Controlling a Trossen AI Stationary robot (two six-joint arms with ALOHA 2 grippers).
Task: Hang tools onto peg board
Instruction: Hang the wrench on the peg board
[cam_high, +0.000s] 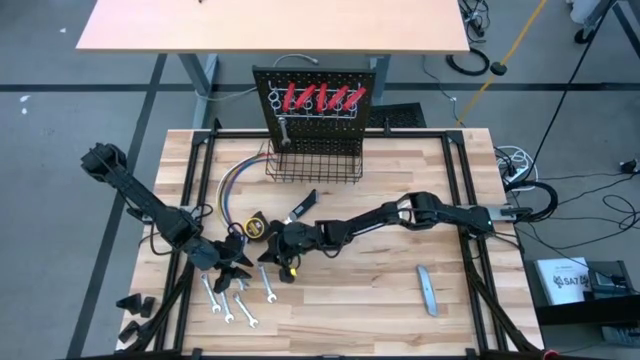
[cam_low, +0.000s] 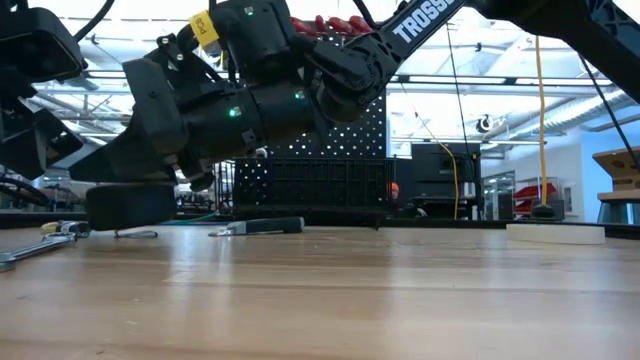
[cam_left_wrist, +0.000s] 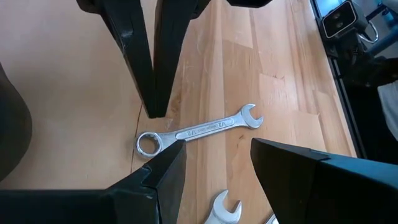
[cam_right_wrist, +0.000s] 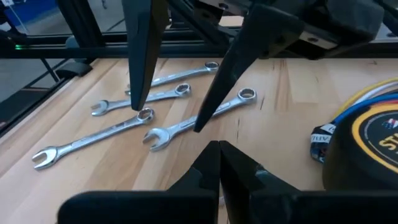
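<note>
**Both grippers low over the wrenches; the peg board carries five red handles**

Clock directions are read on the high view, with 12 o'clock at the peg board's side of the table.

Nearest, at about 7 o'clock on the table (cam_high: 350, 330), lie the silver wrenches (cam_right_wrist: 87, 142); the right wrist view shows four of them, flat on the wood, close to each other but apart; at 5 o'clock, well apart from them, lies one grey bar (cam_high: 427, 290), alone.

Just above the wrenches hangs the left gripper (cam_high: 235, 268); its two fingers (cam_left_wrist: 311, 180) are spread and pinch nothing; in the left wrist view one wrench lies on the wood under the gap between them; whether a fingertip touches a wrench, I cannot tell.

Just beside it, toward 3 o'clock, is the right gripper (cam_high: 272, 256), low over the table; its two fingers (cam_right_wrist: 205, 171) are pressed together and nothing is between them.

Near the middle of the table, just at 12 o'clock from the grippers, sits one yellow tape measure (cam_high: 257, 228); beside it, toward 2 o'clock, lies one black-handled knife (cam_high: 300, 207); toward 11 o'clock runs one bundle of coloured wires (cam_high: 232, 190).

Farthest, at 12 o'clock, the peg board (cam_high: 265, 85) stands upright at the table's far edge; five red-handled tools (cam_high: 320, 98) hang on it in one row; one black wire basket (cam_high: 313, 165) is at its base; what is in the basket, I cannot tell.
</note>
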